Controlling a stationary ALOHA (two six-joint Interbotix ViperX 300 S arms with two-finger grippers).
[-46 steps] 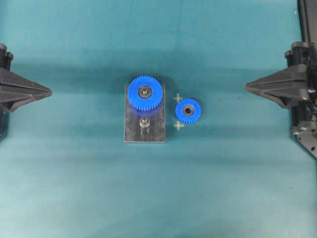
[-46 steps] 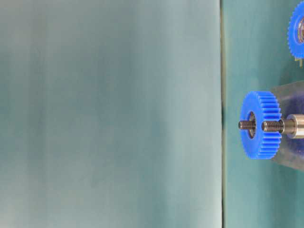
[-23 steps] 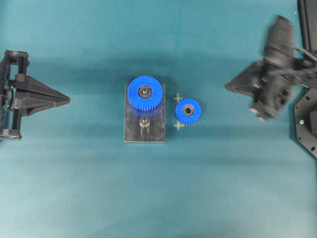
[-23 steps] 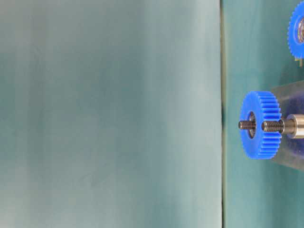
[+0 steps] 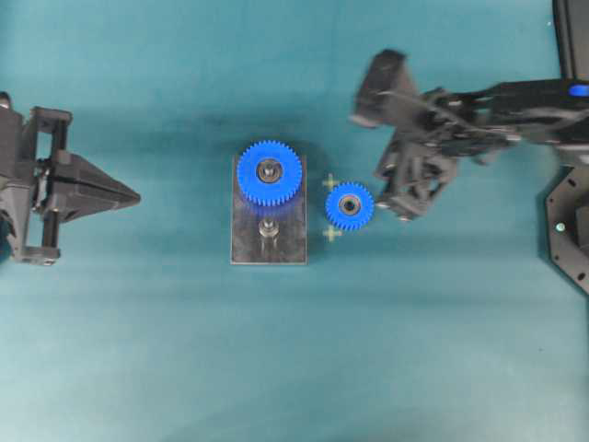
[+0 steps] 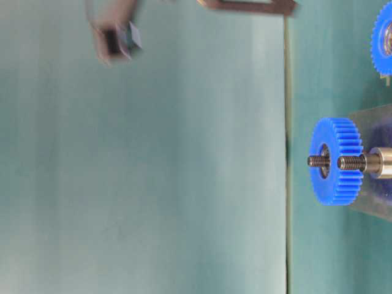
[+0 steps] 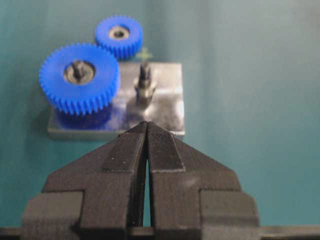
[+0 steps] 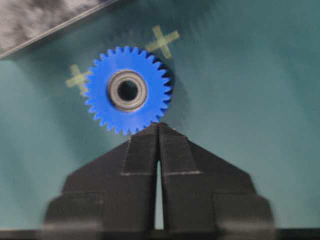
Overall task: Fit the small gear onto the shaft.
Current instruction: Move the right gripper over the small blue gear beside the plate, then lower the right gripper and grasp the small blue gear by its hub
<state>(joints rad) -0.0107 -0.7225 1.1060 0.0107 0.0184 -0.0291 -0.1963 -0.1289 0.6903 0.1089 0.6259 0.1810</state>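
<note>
The small gear [image 5: 350,205] lies flat on the teal mat, right of the grey plate [image 5: 269,250], between two tape crosses. The shaft [image 5: 269,227] stands upright and bare on the plate, in front of the larger blue gear [image 5: 270,172]. My right gripper [image 5: 398,207] hangs just right of the small gear, shut. In the right wrist view its tips [image 8: 159,125] sit at the rim of the small gear [image 8: 128,90]. My left gripper [image 5: 138,195] is shut, well left of the plate. In the left wrist view it [image 7: 147,124] points at the shaft [image 7: 144,82].
The larger blue gear [image 7: 79,75] sits on its own peg on the plate [image 7: 170,107]. Tape crosses [image 8: 162,40] mark the mat beside the small gear. In the table-level view the right arm [image 6: 116,40] shows as a blur at the top. A dark fixture [image 5: 571,249] stands at the right edge.
The right arm has swung in from the right edge and stands beside the small gear. The left gripper has crept a little toward the plate. The gears have not moved.
</note>
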